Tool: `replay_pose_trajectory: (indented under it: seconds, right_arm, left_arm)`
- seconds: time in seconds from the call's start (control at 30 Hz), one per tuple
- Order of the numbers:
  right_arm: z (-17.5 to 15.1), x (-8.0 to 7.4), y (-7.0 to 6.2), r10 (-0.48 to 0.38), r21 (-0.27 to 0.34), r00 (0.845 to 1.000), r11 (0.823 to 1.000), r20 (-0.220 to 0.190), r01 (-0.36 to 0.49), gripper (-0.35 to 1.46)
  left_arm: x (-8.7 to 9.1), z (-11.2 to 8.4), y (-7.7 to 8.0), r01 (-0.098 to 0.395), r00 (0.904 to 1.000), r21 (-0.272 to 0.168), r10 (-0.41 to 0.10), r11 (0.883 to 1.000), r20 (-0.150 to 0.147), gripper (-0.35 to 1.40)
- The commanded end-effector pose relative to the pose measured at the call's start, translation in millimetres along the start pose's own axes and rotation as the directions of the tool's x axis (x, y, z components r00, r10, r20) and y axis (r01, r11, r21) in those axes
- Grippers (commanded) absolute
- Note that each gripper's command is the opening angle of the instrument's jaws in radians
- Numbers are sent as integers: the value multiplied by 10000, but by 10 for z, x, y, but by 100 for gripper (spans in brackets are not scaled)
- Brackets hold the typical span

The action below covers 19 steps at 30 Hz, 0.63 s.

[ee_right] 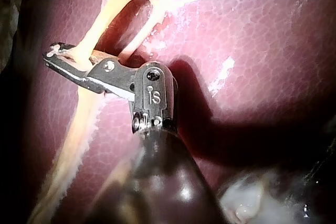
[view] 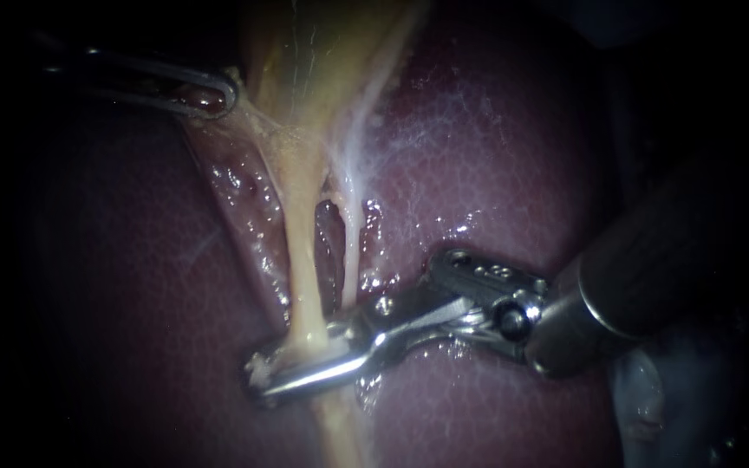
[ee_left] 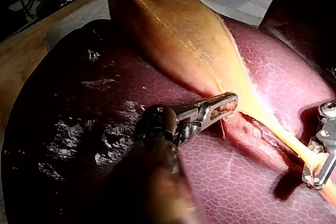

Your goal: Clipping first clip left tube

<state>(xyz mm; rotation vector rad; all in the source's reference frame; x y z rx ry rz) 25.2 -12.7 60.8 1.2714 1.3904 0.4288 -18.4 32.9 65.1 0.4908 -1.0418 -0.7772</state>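
Our right instrument [view: 262, 374] enters from the lower right of the endoscope frame. Its hand is clamped across the left tube [view: 303, 260] at lower centre. Upper left, our left instrument [view: 223, 95] has its hand clamped on the gallbladder [view: 305, 52] edge.

Left wrist view: the tube runs taut, and we judge that any slip there would slacken it.

Right wrist view: the right tube [ee_right: 137, 35] lies against the hand's heel and could be pinched.

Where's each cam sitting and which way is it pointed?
Endoscope: close over the liver; left instrument enters left, right instrument right.
Left wrist: on left arm, looking down its shaft at jaws gripping the gallbladder.
Right wrist: on right arm, looking down its shaft at jaws shut on the left tube.
Shared: endoscope and left wrist show both instruments.
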Motion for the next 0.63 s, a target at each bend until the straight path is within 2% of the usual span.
replay_pose_trajectory:
  seconds: [0.03, 0.17, 0.3, 0.63]
  right_arm:
    - [0, 1, -1, 127, 15, 9999, 9999, 2, -127, -35]
    - [0, 1, -1, 352, -195, 9993, 9992, -132, -354, -35]
    - [0, 0, 0, 370, -428, 9991, 9984, 216, -360, -35]
    - [-2, -1, 3, 365, -468, 9991, 9983, 195, -356, -35]
  left_arm:
    - [0, 0, 0, 4, 10000, -2, -4, 10000, 2, -35]
    - [0, 0, 0, 3, 10000, -1, -3, 10000, 1, -35]
    - [0, 0, 0, 4, 10000, -1, -4, 10000, 1, -35]
    - [0, 0, 0, 4, 10000, -1, -4, 10000, 1, -35]
